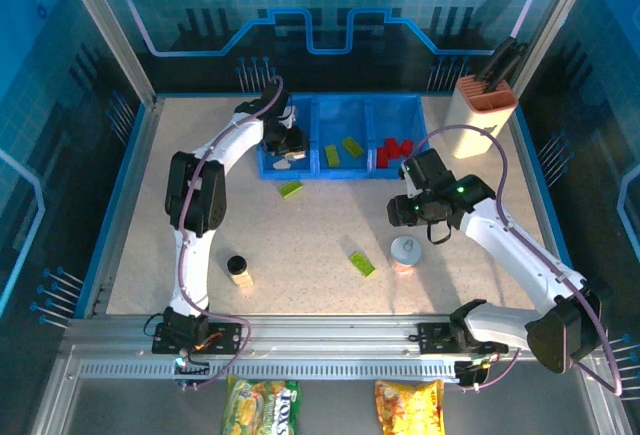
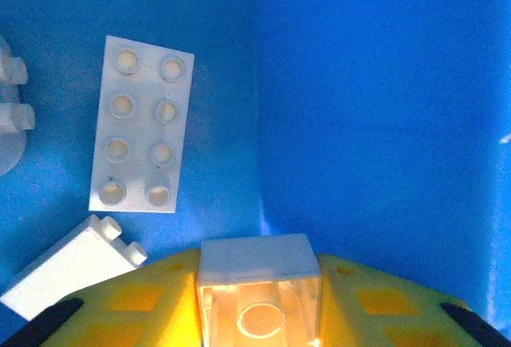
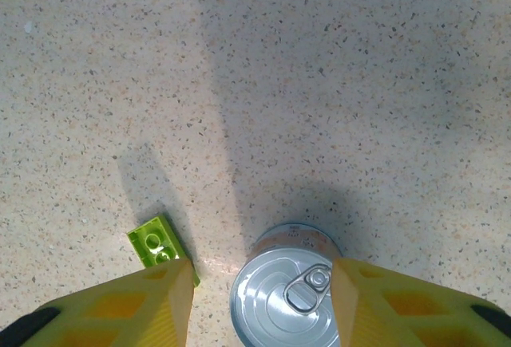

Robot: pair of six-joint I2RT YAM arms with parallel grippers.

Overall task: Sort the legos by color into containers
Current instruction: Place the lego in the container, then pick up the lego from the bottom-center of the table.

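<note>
We see the left arm stretched forward over the table, elbow raised, its wrist dipping into the left compartment of the wide blue plastic tray [image 1: 330,174]. The left gripper [image 2: 257,271] points down at the blue floor with its jaws drawn narrow around a small white plastic brick [image 2: 255,258], which sits flush between the yellow fingers [image 2: 152,299]. Below it in that compartment lie a flat white eight-stud brick [image 2: 142,124] and, just beside the left finger, a tilted white brick [image 2: 68,271].

The right arm is folded back on itself, forearm angled inward. The right gripper [image 3: 262,271] hangs over the speckled table with its jaws apart and nothing in them. Beneath them we see a round silver-topped can [image 3: 287,295], and a lime green brick [image 3: 157,242] lies near the left finger.

From above, two lime green bricks [image 1: 342,150] lie in the middle compartment and red bricks [image 1: 395,148] in the right one. Another green brick [image 1: 291,188] lies on the table just in front of the tray.
</note>
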